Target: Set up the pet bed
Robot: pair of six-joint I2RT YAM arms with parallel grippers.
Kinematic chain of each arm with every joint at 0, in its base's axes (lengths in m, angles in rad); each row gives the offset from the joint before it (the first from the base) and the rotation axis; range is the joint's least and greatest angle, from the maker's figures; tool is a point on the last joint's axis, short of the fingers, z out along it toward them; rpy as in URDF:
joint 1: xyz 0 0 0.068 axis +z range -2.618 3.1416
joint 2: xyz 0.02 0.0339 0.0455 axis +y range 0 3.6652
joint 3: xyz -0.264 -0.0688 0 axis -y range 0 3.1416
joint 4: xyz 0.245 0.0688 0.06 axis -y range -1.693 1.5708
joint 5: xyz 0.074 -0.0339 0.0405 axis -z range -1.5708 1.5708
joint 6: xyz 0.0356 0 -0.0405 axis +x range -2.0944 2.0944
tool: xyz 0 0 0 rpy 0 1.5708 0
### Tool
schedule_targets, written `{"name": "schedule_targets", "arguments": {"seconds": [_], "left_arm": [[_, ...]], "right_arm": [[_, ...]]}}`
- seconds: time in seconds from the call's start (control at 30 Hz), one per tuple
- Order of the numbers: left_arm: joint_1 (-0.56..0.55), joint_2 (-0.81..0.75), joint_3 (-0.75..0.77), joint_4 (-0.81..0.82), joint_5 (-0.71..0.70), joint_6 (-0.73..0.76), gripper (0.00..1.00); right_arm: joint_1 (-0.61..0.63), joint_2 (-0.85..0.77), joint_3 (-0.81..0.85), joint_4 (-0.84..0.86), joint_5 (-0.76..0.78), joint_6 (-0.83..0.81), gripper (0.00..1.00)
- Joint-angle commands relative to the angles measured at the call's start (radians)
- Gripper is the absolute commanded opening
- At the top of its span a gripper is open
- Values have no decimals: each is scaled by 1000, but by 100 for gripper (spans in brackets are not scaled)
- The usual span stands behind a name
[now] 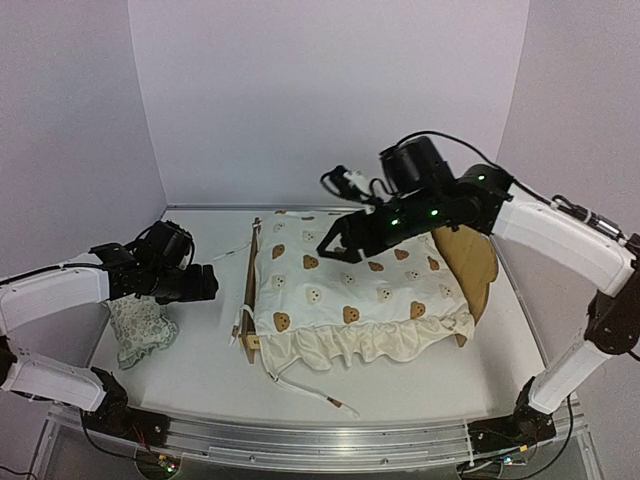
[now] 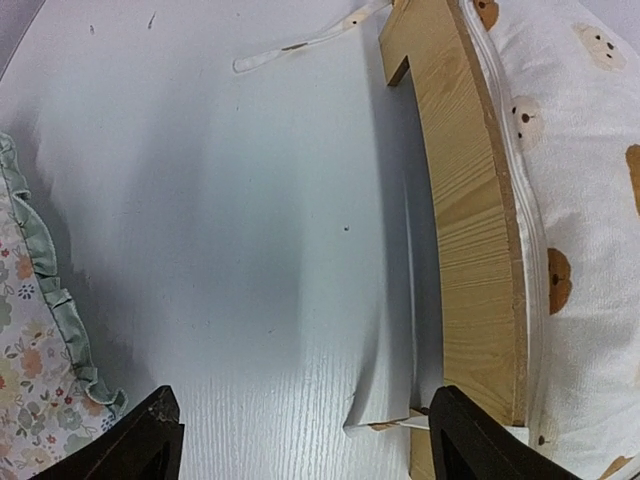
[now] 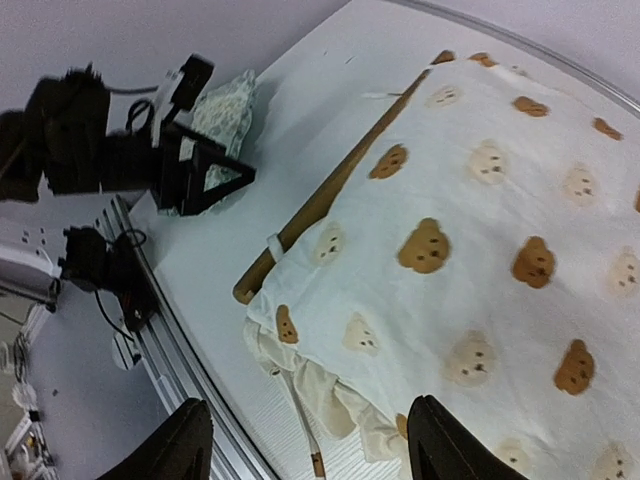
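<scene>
The pet bed (image 1: 472, 262) stands mid-table, its light wood headboard at the right and its low footboard (image 1: 249, 290) at the left. A cream bear-print cover (image 1: 350, 290) lies spread over it, ruffle hanging at the near side. My left gripper (image 1: 205, 283) is open just left of the footboard (image 2: 470, 230), with only bare table between its fingers (image 2: 305, 440). My right gripper (image 1: 336, 238) hangs open above the cover's far side. In the right wrist view the open gripper (image 3: 315, 450) looks down on the cover (image 3: 480, 230) and the footboard (image 3: 330, 190).
A small floral ruffled pillow (image 1: 140, 330) lies on the table under my left arm, also at the left edge of the left wrist view (image 2: 30, 330). Loose cover ties trail near the footboard (image 2: 300, 45) and toward the front edge (image 1: 310, 392). Walls close three sides.
</scene>
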Motion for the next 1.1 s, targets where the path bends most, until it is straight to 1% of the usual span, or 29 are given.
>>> {"name": "schedule_targets", "arguments": {"seconds": [0.0, 0.03, 0.1, 0.27, 0.47, 0.73, 0.83, 0.9, 0.97, 1.07], "left_arm": [[-5, -56, -5, -37, -6, -40, 93], [-5, -62, -7, -45, -7, -48, 97], [-5, -76, -11, -53, -4, -57, 100], [-5, -112, -25, -55, 6, -56, 100], [-5, -118, -32, -56, 20, -44, 99], [-5, -158, -41, -53, 29, -36, 99], [-5, -166, -43, -50, 29, -33, 98], [-5, -163, -44, -47, 26, -33, 98], [-6, -160, -44, -45, 24, -30, 98], [-5, -155, -44, -42, 21, -28, 97]], "right_arm": [[146, 134, 91, 3, 134, -118, 69], [167, 165, 104, 4, 148, -126, 70], [200, 221, 127, 4, 165, -134, 70], [264, 339, 184, 5, 269, -156, 70], [327, 484, 274, 5, 407, -170, 71], [342, 618, 338, 4, 625, -212, 72], [342, 638, 332, 4, 675, -224, 70], [342, 649, 324, 5, 698, -225, 67], [342, 661, 318, 5, 722, -225, 57], [342, 664, 311, 6, 749, -251, 33]]}}
